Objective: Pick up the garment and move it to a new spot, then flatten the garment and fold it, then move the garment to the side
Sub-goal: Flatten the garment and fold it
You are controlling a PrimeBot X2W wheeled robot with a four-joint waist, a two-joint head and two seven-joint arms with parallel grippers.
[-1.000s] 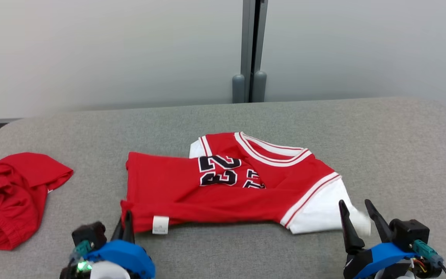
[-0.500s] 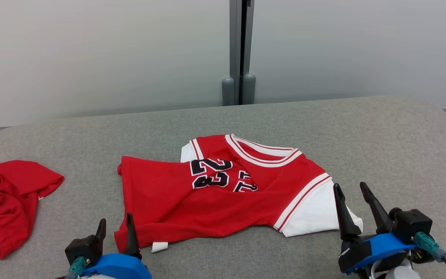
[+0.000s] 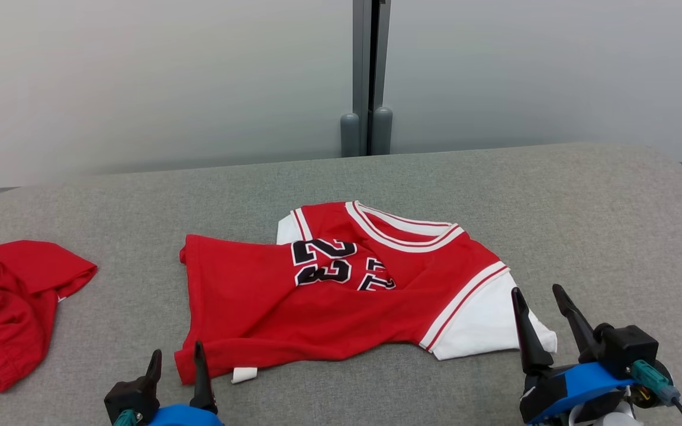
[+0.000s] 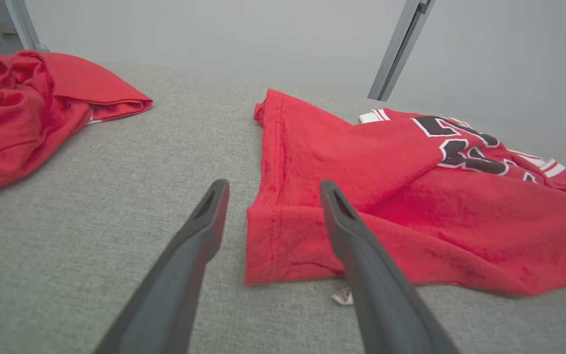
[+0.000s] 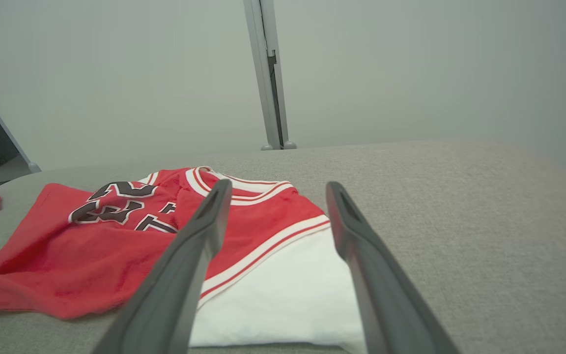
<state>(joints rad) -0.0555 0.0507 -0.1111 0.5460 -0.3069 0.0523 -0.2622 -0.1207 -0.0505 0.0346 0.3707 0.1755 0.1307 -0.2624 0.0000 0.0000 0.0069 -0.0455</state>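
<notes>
Two grippers are at the near edge of the grey table (image 3: pixel 584 225), and both have their fingers spread and pinch nothing. The jersey (image 3: pixel 329 296) lies at the middle of the table, collar to the far side. It is not flat: the cloth has folds around the black number.

From the head view I see the left gripper (image 3: pixel 176 354) at the near left corner of the jersey and the right gripper (image 3: pixel 536 291) at the white sleeve (image 3: pixel 489 325). A second red cloth (image 3: pixel 9 307) lies crumpled at the far left, well apart from the jersey. The left wrist view gives me more detail: a double line of stitching runs along the hem, and the corner lies between the two fingers. The right wrist view shows the red and white striped trim of the sleeve. The fingers do not touch the sleeve.

The table cover is a rough woven textile and the jersey is a soft knit. The fingers are dark, long and pointed.

One second ago the left fingers were pressed together on that corner. Now they are apart, the corner rests on the table, and the small white tag (image 3: pixel 244 374) comes out from under the hem.
</notes>
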